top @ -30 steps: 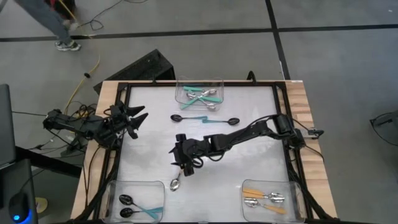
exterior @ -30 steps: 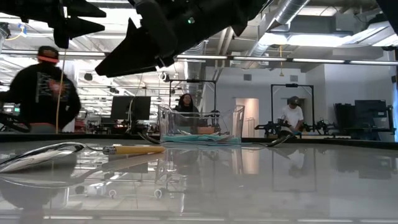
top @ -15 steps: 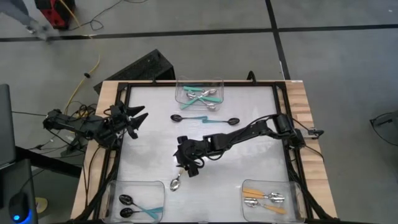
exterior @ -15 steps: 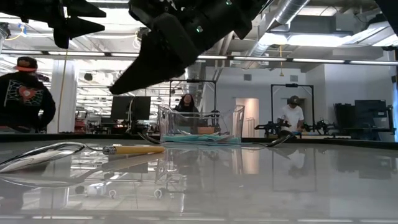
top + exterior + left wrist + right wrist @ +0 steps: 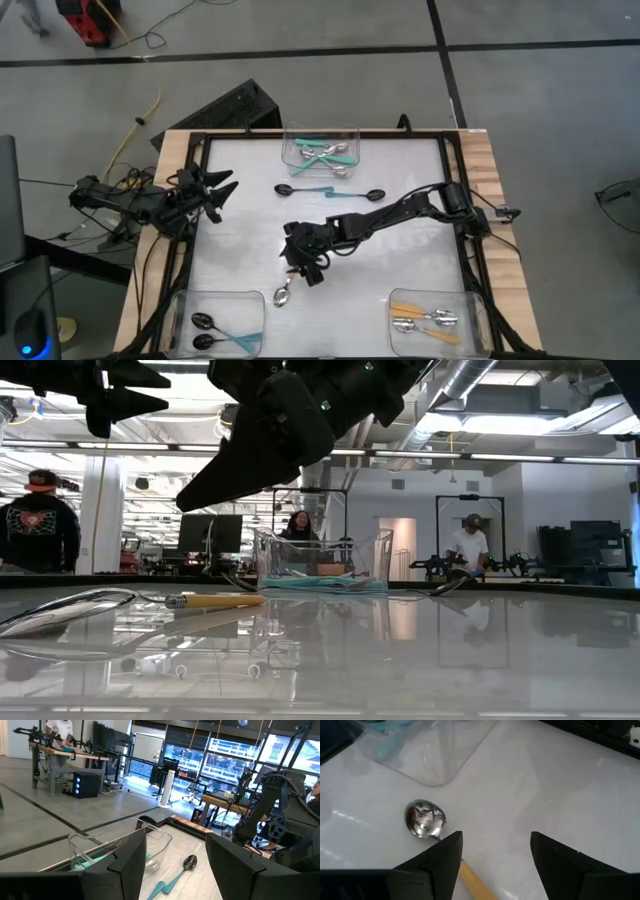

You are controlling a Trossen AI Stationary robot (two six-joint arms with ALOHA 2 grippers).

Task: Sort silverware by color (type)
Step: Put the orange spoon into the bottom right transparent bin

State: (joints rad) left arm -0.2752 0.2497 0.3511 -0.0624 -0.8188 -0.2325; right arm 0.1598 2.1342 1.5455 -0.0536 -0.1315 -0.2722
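The right gripper [image 5: 296, 268], fingers spread and empty, has advanced toward lower frame centre, over the orange-handled spoon [image 5: 283, 294] lying on the table [image 5: 400, 260]; pickup appears imminent. The left gripper [image 5: 222, 190] waits released at left.

Orange-handled spoon [image 5: 427, 822]: in your right wrist view the handle runs behind a dark finger and off the picture's edge; from above, the right gripper [image 5: 303, 266] covers most of it.
Near-left bin [image 5: 422, 750]: you see only one clear corner; the teal inside is a blur.
Far bin [image 5: 107, 852]: the left gripper's fingers [image 5: 125, 870] hide its lower part.
Bin spoons [image 5: 325, 152]: too small and overlapped for you to count.
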